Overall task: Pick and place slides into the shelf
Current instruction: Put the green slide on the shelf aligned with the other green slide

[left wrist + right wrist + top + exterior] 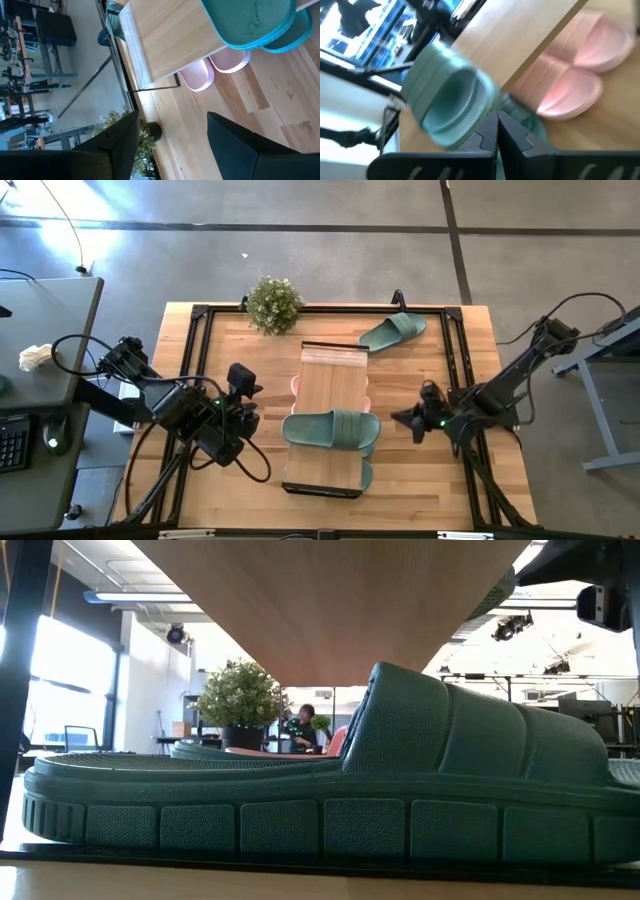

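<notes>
left gripper (243,395): fingers half open, holding nothing, at 9 o'clock of the shelf (333,375).
right gripper (410,420): fingers pressed shut, empty, at 3 o'clock of the shelf.
green slide on top (331,429): lies crosswise on the plank, long axis 9-to-3, between both grippers, about equally near.
loose green slide (393,332): on the table at 1 o'clock of the shelf, nearer the right arm.
pink slides (212,69): smooth rubber, tucked under the plank.
materials: ribbed, textured rubber; pale planked wood.
</notes>
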Robot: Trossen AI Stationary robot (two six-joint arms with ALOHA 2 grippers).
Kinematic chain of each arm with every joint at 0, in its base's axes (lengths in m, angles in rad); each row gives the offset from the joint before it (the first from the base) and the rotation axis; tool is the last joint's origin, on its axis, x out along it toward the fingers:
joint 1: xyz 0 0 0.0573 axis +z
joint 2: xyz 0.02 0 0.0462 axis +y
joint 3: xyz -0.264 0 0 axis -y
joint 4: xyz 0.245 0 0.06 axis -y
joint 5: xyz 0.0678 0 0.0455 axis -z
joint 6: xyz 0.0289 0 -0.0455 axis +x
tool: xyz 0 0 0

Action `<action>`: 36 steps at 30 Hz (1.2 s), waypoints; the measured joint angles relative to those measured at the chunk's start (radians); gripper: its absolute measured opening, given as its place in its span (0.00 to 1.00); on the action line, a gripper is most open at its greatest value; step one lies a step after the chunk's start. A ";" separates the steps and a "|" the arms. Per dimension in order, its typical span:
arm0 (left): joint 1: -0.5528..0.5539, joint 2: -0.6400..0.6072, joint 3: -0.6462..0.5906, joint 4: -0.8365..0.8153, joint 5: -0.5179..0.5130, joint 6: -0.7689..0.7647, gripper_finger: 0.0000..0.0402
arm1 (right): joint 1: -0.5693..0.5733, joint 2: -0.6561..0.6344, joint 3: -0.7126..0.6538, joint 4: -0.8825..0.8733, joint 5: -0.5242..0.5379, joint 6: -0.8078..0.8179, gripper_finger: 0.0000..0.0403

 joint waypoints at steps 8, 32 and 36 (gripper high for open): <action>0.000 0.000 0.000 0.000 -0.019 0.006 0.53 | -0.118 -0.155 0.000 -0.211 0.073 -0.027 0.00; 0.299 -0.127 0.001 0.818 0.865 0.654 0.53 | -0.888 -0.025 0.502 -0.621 -0.193 -0.817 0.03; 0.462 -0.127 0.000 0.780 0.908 0.699 0.53 | -0.967 0.102 0.619 -0.710 -0.204 -0.902 0.11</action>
